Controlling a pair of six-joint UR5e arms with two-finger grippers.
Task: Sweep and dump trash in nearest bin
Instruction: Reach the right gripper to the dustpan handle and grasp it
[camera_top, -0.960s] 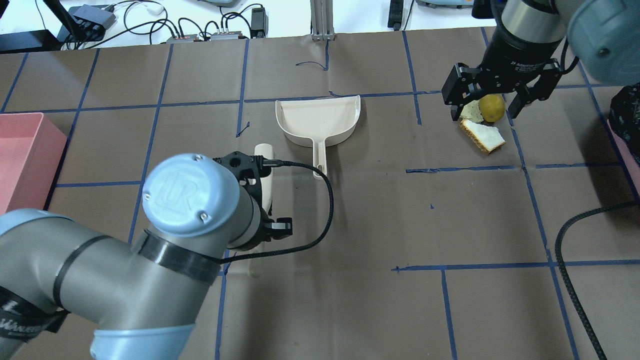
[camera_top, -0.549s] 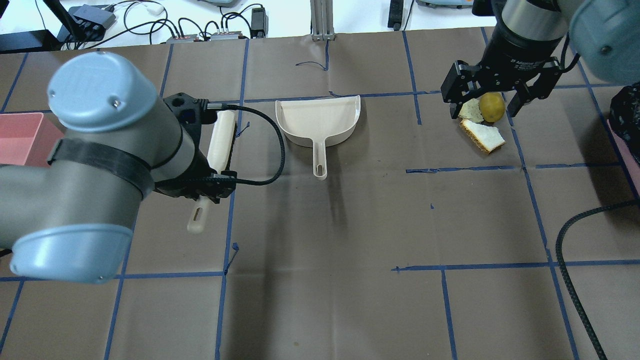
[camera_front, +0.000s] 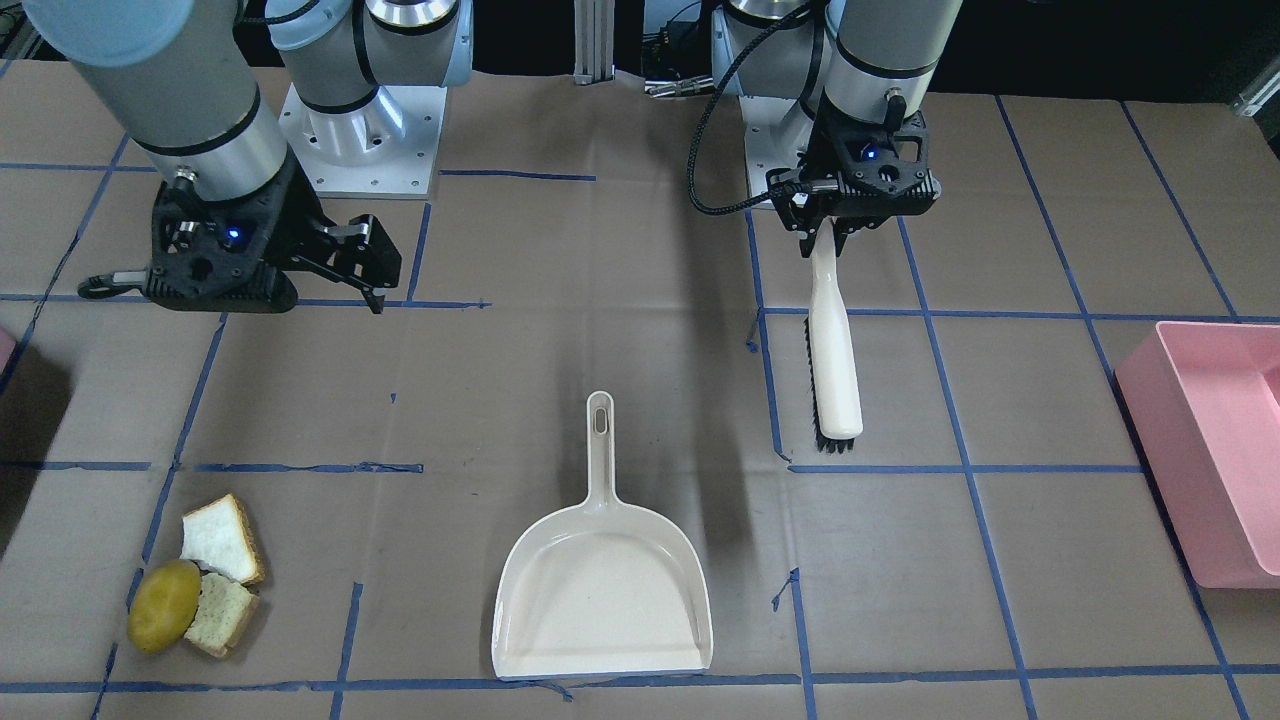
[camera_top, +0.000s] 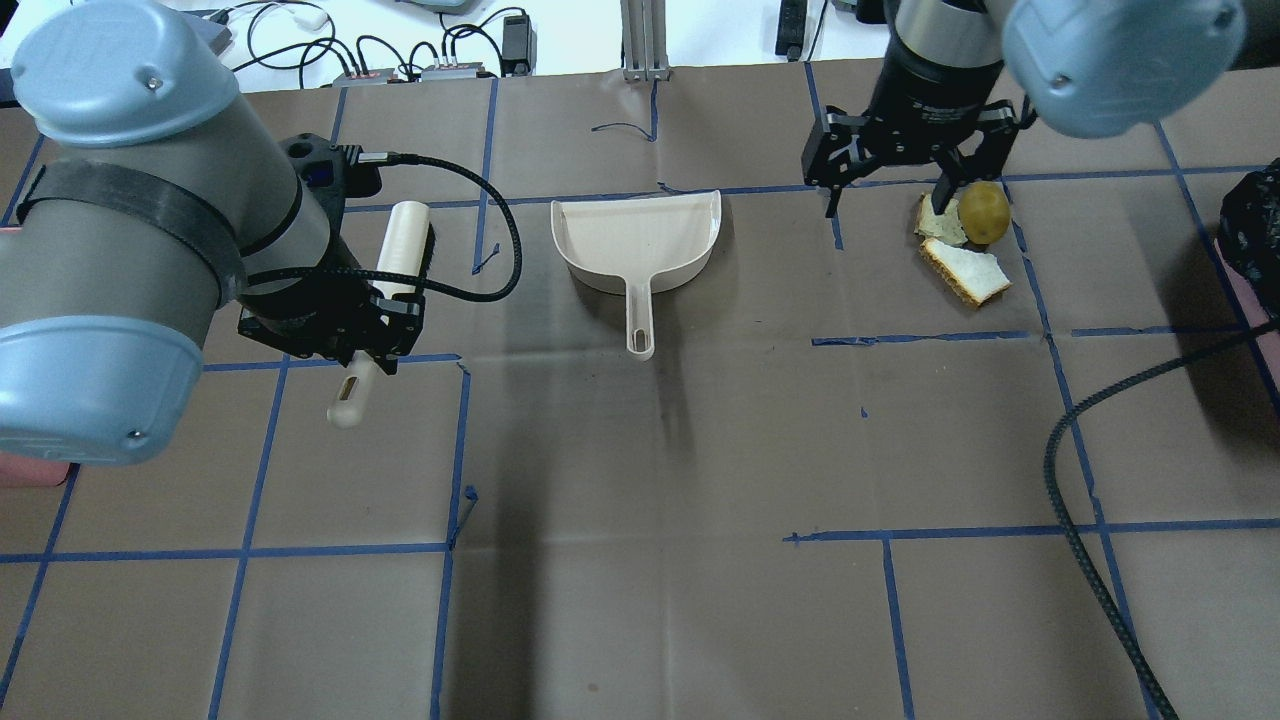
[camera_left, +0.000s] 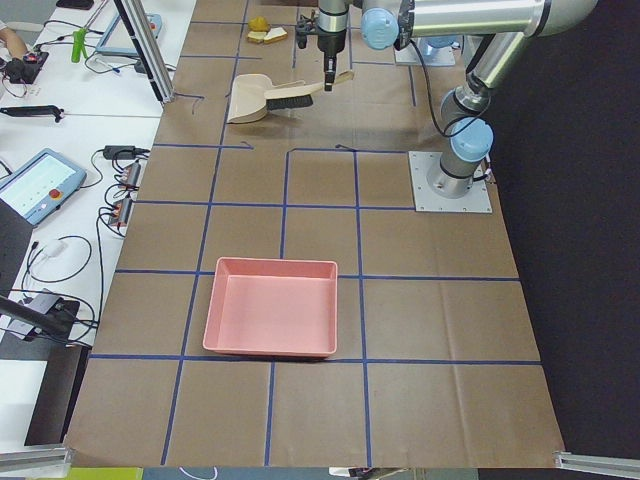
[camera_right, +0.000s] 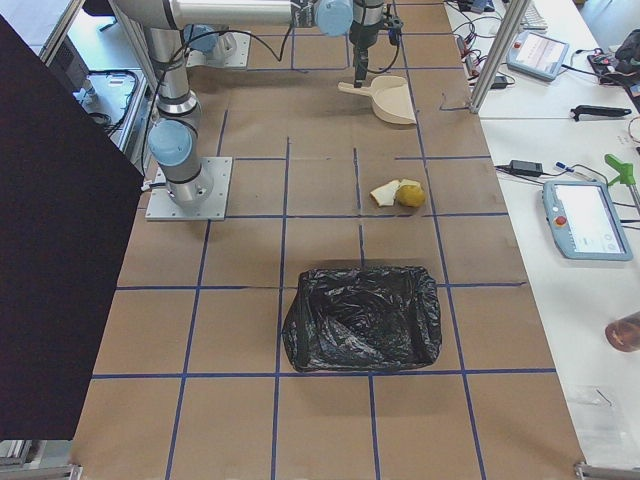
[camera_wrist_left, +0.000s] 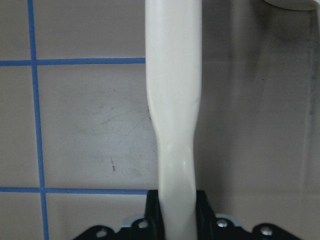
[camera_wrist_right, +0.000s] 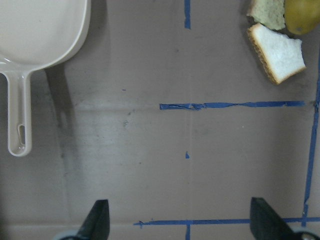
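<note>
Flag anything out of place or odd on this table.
Only the trash: two tan-crusted toy bread slices and a round yellow-green fruit huddle together on the brown table. Nothing looks spilled or damaged.

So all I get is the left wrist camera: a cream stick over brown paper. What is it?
Observer: A brush. The left arm's fingers are shut on its handle, and dark bristles run down one side.
Visitor: What will it sweep?
Observer: Two toy bread slices and a yellow-green fruit, huddled together beyond the dustpan, on the robot's right.
Visitor: And the other arm?
Observer: The right arm's fingers are open and empty, hanging above the table on the trash's side of the dustpan.
</note>
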